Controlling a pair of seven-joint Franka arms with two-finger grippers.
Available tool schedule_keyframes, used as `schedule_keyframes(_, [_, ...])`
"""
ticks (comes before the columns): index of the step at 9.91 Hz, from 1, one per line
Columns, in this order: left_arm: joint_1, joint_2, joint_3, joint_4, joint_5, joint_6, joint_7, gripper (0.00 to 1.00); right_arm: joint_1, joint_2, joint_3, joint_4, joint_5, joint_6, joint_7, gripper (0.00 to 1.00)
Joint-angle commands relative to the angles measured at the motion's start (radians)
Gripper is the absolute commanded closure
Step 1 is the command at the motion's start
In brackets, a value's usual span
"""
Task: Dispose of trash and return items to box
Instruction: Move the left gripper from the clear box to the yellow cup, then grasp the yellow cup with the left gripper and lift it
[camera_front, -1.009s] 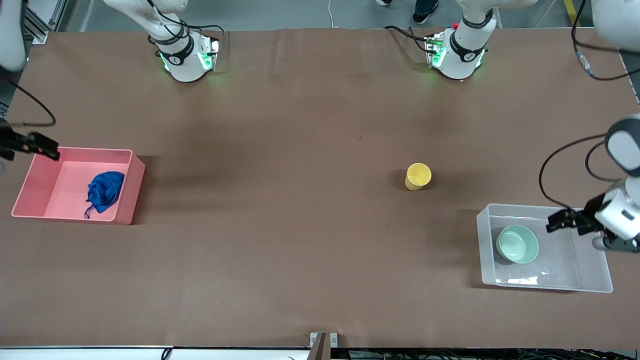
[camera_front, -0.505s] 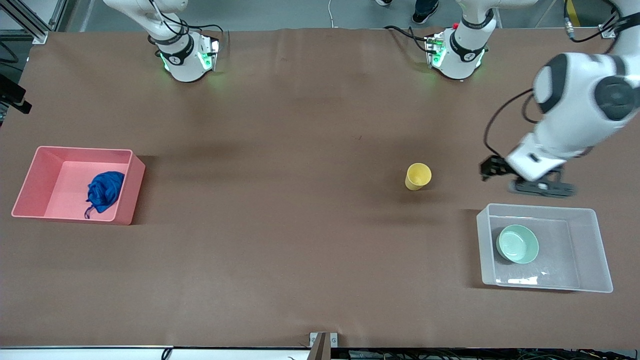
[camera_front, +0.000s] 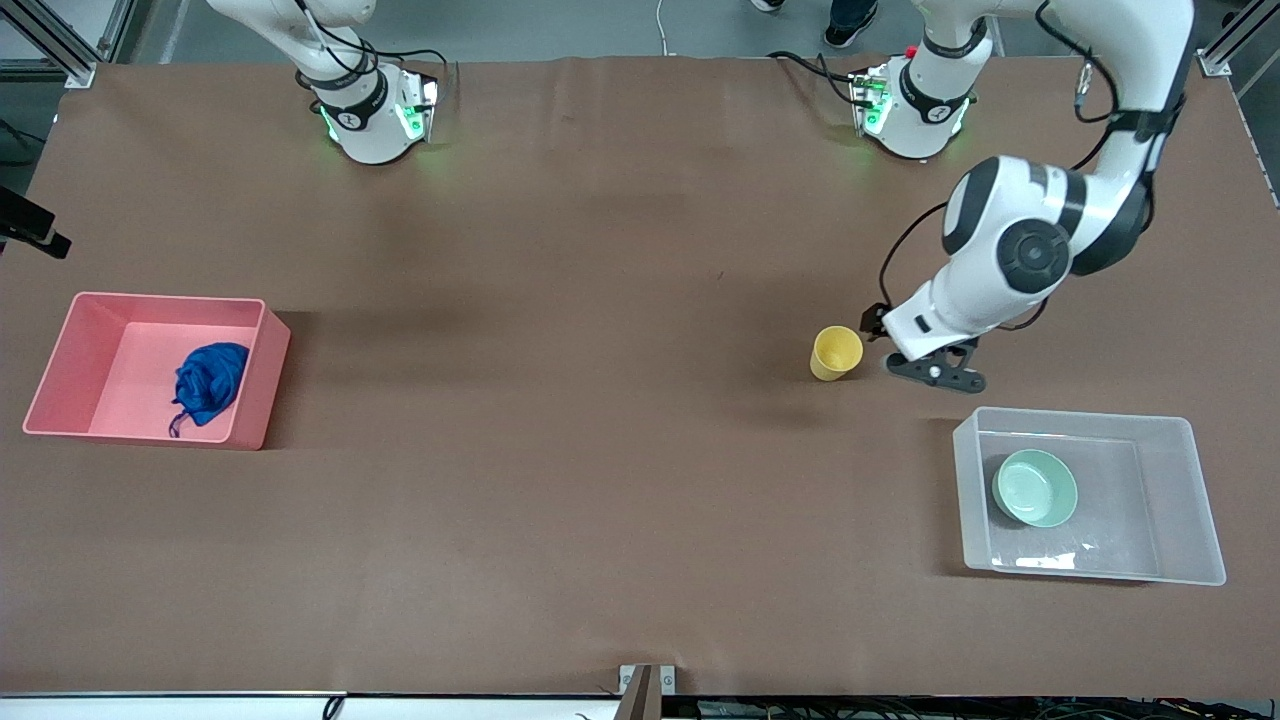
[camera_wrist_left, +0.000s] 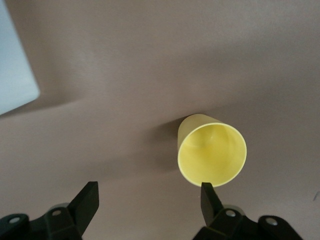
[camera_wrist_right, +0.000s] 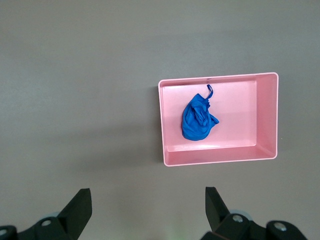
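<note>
Brown table (camera_front: 600, 450), open left tool (camera_front: 878, 322) beside yellow cup (camera_front: 835, 352)

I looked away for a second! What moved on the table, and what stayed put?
The left arm swung from over the clear box across to the yellow cup; its open tool now hangs beside the cup, holding nothing. The right arm's open tool pulled up and away from the pink bin. The cup, green bowl and blue wad stayed put.

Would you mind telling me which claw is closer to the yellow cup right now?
The left claw is open right beside the yellow cup. The right claw is open high over the table by the pink bin, at the right arm's end.
</note>
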Motion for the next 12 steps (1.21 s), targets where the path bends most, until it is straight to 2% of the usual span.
schedule_keyframes(1, [0.015,0.089,-0.033,-0.008,0.019,0.051,-0.004,0.13,-0.003,-0.009,0.010,0.001,0.001,0.000,-0.001,0.00])
schedule_keyframes(3, [0.015,0.145,-0.045,-0.008,0.021,0.106,-0.009,0.17,0.019,-0.009,0.012,0.004,-0.037,0.003,0.000,0.00])
schedule_keyframes(4, [0.040,0.160,-0.070,-0.008,0.019,0.108,-0.009,0.38,0.019,-0.009,0.012,0.004,-0.037,-0.008,0.002,0.00])
schedule_keyframes(5, [0.054,0.169,-0.090,-0.009,0.019,0.108,-0.030,0.63,0.016,-0.009,0.010,0.002,-0.036,-0.011,0.002,0.00])
schedule_keyframes(8, [0.049,0.180,-0.092,-0.008,0.019,0.108,-0.056,0.98,0.016,-0.009,0.009,0.005,-0.037,-0.008,0.002,0.00])
schedule_keyframes(11, [0.054,0.116,-0.084,0.010,0.019,0.093,-0.027,0.99,0.013,-0.009,0.009,0.004,-0.036,-0.009,0.003,0.00])
schedule_keyframes(12, [0.055,0.104,-0.072,0.055,0.019,0.059,-0.018,0.99,0.013,-0.009,0.010,0.004,-0.036,-0.009,0.003,0.00])
